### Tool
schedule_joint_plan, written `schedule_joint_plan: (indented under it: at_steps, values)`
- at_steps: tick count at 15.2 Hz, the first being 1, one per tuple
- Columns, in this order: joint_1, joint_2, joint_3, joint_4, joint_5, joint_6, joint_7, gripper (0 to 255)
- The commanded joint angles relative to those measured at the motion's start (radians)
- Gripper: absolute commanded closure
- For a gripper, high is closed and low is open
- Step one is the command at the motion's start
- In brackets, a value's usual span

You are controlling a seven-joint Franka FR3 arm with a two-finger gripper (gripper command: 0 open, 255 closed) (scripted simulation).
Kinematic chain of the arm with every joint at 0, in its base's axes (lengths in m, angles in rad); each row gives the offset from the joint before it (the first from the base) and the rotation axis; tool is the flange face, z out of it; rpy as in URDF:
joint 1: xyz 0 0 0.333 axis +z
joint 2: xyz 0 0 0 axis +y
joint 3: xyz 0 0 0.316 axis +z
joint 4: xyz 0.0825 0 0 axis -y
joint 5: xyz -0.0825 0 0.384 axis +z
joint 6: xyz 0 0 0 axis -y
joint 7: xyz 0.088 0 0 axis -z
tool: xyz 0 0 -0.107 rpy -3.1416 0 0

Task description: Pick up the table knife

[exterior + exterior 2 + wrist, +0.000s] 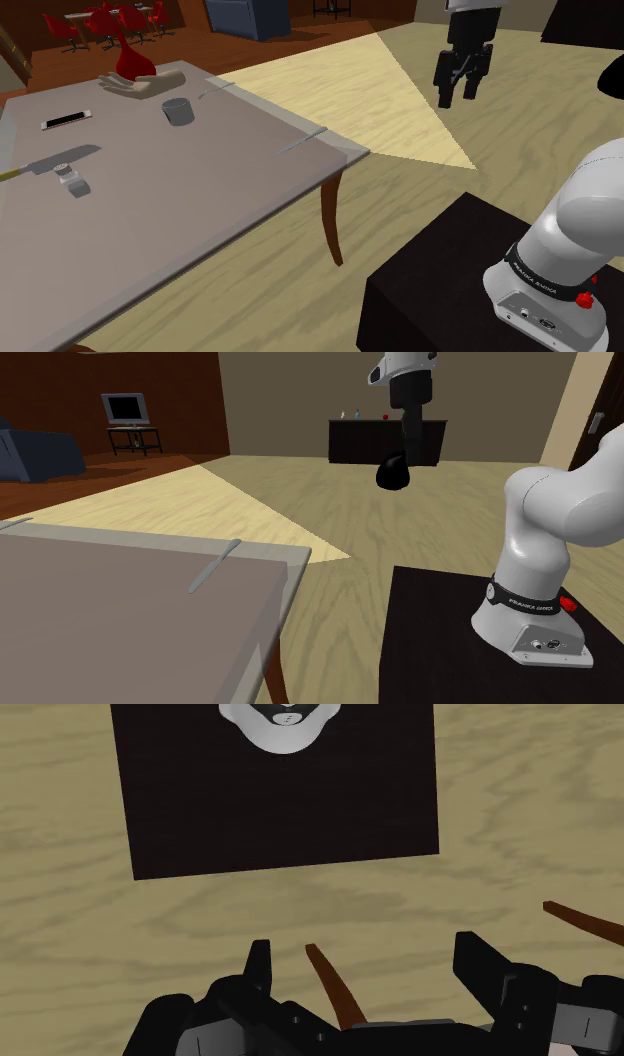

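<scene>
in my shoulder view i find the table knife on the table, at its corner edge, about four o'clock from the cup. the hand-shaped figure sits at eleven o'clock of that cup, the phone at nine. the gripper hangs over the floor, two o'clock of the knife; the stand lies at five.

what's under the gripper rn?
Under the open black two-finger gripper: light wood-grain floor and a curved brown table leg. The gripper's own body hides the floor nearest it.
</scene>
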Motion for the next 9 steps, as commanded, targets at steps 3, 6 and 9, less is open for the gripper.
schedule_joint_plan:
  at_steps: [3,6,9]
  values:
    - [-0.004,0.030,0.048,-0.008,0.040,0.051,0.097,0]
    - [-0.013,0.090,0.119,-0.007,0.093,0.132,0.240,0]
    - [-0.023,0.166,0.185,0.010,0.132,0.214,0.379,0]
